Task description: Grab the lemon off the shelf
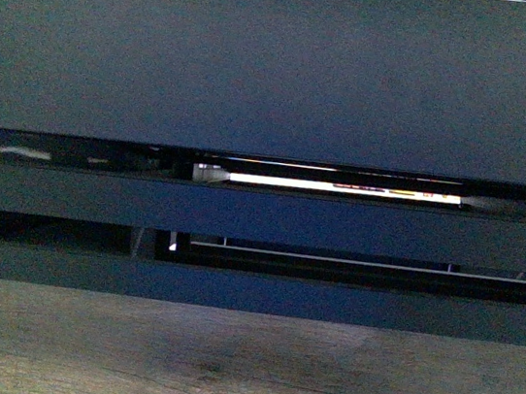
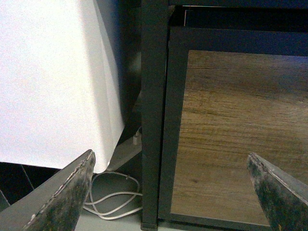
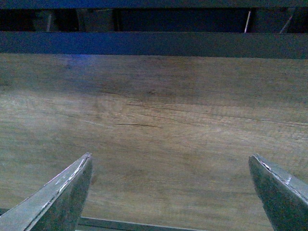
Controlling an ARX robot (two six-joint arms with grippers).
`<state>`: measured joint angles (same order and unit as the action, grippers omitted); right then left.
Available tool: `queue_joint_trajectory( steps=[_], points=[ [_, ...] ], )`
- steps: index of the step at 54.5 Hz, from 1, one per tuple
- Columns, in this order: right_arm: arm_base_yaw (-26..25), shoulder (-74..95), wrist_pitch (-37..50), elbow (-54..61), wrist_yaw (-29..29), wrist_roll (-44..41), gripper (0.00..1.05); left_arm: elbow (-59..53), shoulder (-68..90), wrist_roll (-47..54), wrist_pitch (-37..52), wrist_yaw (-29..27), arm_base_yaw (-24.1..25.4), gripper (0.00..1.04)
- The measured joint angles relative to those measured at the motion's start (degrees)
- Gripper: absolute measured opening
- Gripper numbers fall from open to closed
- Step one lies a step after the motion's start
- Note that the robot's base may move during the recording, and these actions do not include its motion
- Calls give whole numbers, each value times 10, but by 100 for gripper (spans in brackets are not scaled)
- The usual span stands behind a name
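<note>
The lemon shows in none of the three views, so which way it lies from either gripper, its long axis and which arm is nearer cannot be told; in my judgement it sits on one of the decks of the shelf [image 1: 282, 63] above the wood-grain panel [image 1: 258, 373], out of sight behind the dark deck fronts; the left gripper [image 2: 169, 154] is spread wide and holds nothing, low down and facing the panel's edge where the black post [image 2: 154, 110] stands; the right gripper [image 3: 170, 155] is likewise spread and empty, square on to the middle of the panel and close to it; both aim at the panel, not over it, so the coming move likely calls for a rise above the panel before any reach; the deck edges above the panel would bar a straight push forward; beyond the post, away from the panel, hangs a white sheet [image 2: 53, 82], with a white cable [image 2: 113, 197] coiled on the floor beneath it; a thin bright slit [image 1: 343, 187] between the decks shows nothing clearly
</note>
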<state>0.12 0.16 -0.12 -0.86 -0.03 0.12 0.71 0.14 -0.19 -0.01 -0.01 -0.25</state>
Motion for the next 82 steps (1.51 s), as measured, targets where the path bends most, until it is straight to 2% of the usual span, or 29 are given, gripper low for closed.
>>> queue_joint_trajectory(
  steps=[82],
  points=[
    [0, 0, 0, 0, 0, 0, 97, 0, 0, 0, 0, 0, 0, 97]
  ],
)
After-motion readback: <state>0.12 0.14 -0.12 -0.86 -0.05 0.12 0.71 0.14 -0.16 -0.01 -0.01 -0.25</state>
